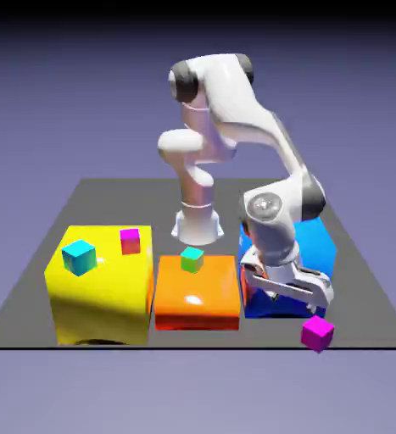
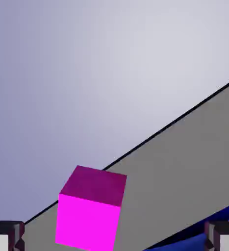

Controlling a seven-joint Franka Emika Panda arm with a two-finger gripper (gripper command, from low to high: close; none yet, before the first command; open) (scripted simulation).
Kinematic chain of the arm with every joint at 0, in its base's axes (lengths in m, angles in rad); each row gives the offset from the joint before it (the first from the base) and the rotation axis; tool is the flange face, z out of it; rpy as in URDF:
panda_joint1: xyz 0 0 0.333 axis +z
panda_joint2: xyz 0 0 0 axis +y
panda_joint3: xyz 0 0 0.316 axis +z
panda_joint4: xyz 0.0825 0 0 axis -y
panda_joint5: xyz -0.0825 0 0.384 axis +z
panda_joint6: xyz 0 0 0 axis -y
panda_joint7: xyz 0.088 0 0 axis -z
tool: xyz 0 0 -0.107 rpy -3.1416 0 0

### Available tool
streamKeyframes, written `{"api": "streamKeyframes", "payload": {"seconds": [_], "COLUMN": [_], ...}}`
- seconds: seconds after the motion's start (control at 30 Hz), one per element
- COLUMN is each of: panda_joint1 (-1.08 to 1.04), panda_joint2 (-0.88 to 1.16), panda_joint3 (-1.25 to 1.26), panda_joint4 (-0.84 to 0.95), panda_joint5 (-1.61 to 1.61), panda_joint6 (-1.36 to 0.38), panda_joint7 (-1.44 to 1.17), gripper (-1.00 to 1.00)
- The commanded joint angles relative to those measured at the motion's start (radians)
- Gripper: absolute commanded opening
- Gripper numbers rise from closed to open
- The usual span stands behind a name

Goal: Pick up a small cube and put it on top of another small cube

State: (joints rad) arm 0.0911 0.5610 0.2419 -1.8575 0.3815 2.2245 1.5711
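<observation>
The small magenta cube (image 1: 317, 333) lies at the table's front edge, toward the exterior view's right. My gripper (image 1: 303, 307) hangs just above and behind it, open, holding nothing. In the hand view the cube (image 2: 89, 211) shows large and low, left of the middle, between the two spread fingertips (image 2: 6, 236), and neither tip touches it. Other small cubes sit on the big blocks: a cyan cube (image 1: 79, 257) and a pink-topped cube (image 1: 131, 241) on the yellow block, and a green-teal cube (image 1: 192, 259) on the orange block.
A big yellow block (image 1: 99, 297), an orange block (image 1: 197, 295) and a blue block (image 1: 315, 246) stand in a row across the table. The blue block (image 2: 204, 230) is right behind my hand. The table's front edge (image 2: 185, 116) runs close past the magenta cube.
</observation>
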Motion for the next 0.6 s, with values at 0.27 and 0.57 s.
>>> {"api": "streamKeyframes", "payload": {"seconds": [0.27, 0.57], "panda_joint1": [0.154, -0.025], "panda_joint2": [0.212, 0.107], "panda_joint3": [-0.088, -0.036], "panda_joint4": [0.106, 0.138], "panda_joint5": [0.166, 0.057], "panda_joint6": [-0.012, -0.159], "panda_joint7": [0.013, 0.081], "gripper": [0.00, -1.00]}}
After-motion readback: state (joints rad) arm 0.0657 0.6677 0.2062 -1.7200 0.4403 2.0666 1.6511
